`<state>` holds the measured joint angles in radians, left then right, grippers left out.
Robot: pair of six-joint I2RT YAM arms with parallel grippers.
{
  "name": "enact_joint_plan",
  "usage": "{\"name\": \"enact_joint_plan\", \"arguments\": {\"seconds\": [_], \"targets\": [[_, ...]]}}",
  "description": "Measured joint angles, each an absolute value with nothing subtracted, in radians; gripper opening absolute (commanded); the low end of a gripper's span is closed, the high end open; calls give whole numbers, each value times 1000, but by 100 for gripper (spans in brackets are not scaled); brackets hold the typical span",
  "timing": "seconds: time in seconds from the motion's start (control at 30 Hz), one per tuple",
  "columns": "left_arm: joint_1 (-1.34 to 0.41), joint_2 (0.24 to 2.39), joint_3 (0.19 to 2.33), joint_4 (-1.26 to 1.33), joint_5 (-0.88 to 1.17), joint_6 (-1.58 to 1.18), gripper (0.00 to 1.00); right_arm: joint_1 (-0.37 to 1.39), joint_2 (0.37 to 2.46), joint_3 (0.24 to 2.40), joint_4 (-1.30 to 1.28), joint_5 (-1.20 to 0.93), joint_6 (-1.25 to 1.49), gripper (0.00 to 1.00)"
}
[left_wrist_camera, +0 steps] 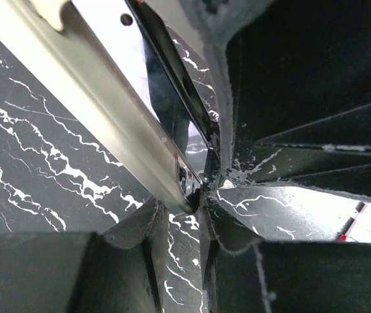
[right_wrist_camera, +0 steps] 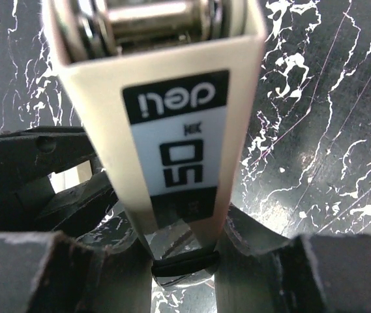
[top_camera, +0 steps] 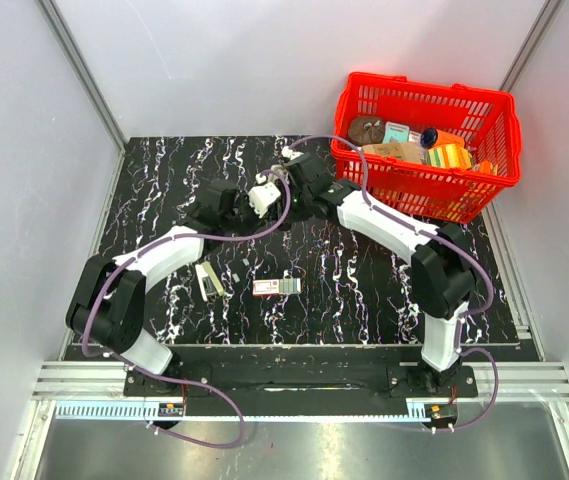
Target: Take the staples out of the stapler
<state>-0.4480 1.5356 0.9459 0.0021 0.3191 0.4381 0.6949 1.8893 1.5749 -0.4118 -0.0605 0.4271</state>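
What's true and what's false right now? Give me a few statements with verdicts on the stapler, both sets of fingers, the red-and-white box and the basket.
1. The right fingers clamp a pale beige plastic stapler bearing a black-and-white label. True.
2. The small red-and-white rectangular box sits inside the red plastic basket. False: it lies on the black marbled table, between the two arms.
3. The left fingers are at the tip of the stapler's shiny metal rail. True.
4. The red plastic basket is empty. False: it holds several items.
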Motion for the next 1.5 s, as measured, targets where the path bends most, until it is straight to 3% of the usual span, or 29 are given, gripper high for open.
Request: {"name": "enact_joint_plan", "arguments": {"seconds": [0.17,0.27,0.37,0.47,0.73,1.13,1.17,1.23,1.3,1.5], "targets": [[-432,1579,957,-2,325,438,4,693,1949,1632,-457,-56,419,0],[-417,1607,981,-12,335,435,24,687,1987,1681,-482,-56,414,0],[-403,1640,1039,-48,342,431,30,671,2032,1762,-520,-56,404,0],[-420,1628,1054,-132,367,448,34,660,2091,1829,-489,99,360,0],[-345,1483,1037,-297,485,443,35,627,2210,1860,-492,269,287,0],[-249,1297,895,-363,496,459,35,629,2328,1946,-517,297,220,0],[-246,1295,888,-369,494,460,35,629,2332,1953,-517,297,216,6],[-240,1285,871,-376,489,463,35,629,2340,1962,-509,296,213,28],[-236,1271,862,-384,485,467,36,629,2343,1963,-501,294,215,41],[-236,1233,855,-404,446,479,36,630,2343,1938,-454,267,232,57]]}}
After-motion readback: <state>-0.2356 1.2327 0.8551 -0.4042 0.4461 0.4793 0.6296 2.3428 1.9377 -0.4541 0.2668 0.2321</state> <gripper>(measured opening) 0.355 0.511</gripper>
